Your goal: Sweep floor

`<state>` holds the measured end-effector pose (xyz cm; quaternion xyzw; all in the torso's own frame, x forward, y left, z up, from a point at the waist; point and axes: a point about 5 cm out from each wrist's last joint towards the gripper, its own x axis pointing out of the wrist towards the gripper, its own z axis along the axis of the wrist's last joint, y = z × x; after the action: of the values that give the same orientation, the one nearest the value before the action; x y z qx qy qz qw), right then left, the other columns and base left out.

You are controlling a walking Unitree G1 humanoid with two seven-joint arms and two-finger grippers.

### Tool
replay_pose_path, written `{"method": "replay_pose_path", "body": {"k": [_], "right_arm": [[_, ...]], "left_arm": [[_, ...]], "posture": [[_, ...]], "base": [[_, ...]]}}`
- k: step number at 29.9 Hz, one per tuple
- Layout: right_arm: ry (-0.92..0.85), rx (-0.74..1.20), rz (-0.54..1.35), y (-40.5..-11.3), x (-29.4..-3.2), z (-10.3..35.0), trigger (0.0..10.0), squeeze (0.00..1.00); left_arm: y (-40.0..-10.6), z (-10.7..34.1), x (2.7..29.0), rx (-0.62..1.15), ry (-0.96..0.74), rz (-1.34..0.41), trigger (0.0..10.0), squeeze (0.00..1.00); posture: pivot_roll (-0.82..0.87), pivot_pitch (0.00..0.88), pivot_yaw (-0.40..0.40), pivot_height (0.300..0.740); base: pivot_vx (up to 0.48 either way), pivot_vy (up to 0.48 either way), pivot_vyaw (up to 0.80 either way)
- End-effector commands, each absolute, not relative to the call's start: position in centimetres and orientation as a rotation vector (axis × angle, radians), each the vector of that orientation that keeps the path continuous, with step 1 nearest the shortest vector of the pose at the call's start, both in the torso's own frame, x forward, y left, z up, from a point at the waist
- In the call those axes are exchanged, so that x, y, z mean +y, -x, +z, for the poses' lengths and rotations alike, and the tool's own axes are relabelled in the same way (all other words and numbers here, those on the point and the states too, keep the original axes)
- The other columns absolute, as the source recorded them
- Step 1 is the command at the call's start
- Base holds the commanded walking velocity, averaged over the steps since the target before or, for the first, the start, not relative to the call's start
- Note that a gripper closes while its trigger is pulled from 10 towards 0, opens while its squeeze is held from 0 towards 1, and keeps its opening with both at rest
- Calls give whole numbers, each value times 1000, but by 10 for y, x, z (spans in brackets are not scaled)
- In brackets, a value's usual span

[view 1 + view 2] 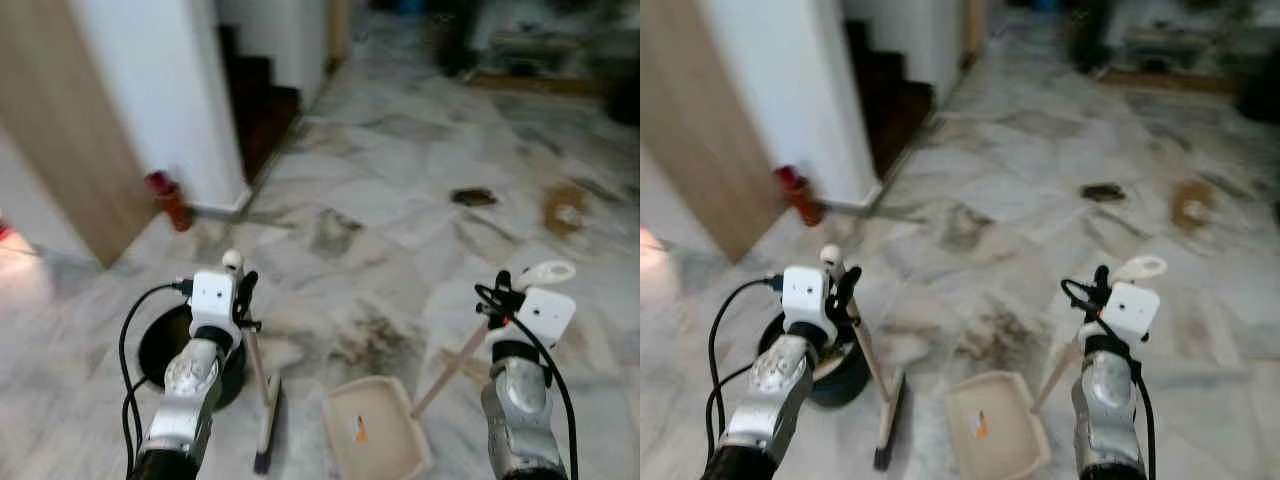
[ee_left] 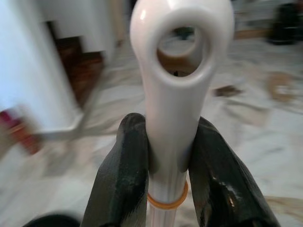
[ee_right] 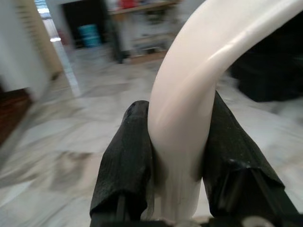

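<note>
My left gripper (image 1: 241, 287) is shut on the white handle of a broom (image 2: 176, 71), just below its ringed end. The broom slants down to its dark brush head (image 1: 266, 428) on the marble floor. My right gripper (image 1: 498, 296) is shut on the white curved handle (image 3: 189, 80) of a long-handled dustpan. The cream pan (image 1: 376, 432) rests on the floor between my arms, with a small orange scrap inside. Farther ahead on the right lie a dark scrap (image 1: 473, 197) and a flat brown piece of litter (image 1: 565, 208).
A black round object (image 1: 160, 345) sits on the floor under my left arm. A red object (image 1: 170, 200) stands by the white wall corner (image 1: 160, 90), next to a wooden panel (image 1: 60, 130). Dark stairs (image 1: 262, 100) lie behind. Blurred furniture (image 1: 530, 45) lines the far side.
</note>
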<state>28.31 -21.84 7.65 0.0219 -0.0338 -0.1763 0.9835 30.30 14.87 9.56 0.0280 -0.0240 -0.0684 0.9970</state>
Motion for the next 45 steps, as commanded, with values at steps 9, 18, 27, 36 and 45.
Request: {"method": "replay_pose_path", "body": {"k": [9,18,27,36,45], "right_arm": [[-40,-108,-343,-288,-218,88,10000,0],[-35,-137,-313,-291,-215,94,10000,0],[-33,-140,-317,-294,-218,97,10000,0],[-31,-142,-312,-293,-217,97,10000,0],[-47,-135,-322,-293,-221,96,10000,0]], "left_arm": [[-309,110,148,-105,-49,-126,10000,0],[-311,112,154,-118,-11,-99,10000,0],[-314,113,155,-113,-21,-82,10000,0],[-314,112,155,-110,-18,-82,10000,0],[-314,111,153,-111,-12,-87,10000,0]], "posture": [[-57,0,51,740],[-65,0,48,740],[-69,0,46,740],[-75,0,47,740],[-72,0,42,740]], "base": [[0,0,-788],[0,0,-146],[138,0,0],[324,0,0],[328,0,0]]}}
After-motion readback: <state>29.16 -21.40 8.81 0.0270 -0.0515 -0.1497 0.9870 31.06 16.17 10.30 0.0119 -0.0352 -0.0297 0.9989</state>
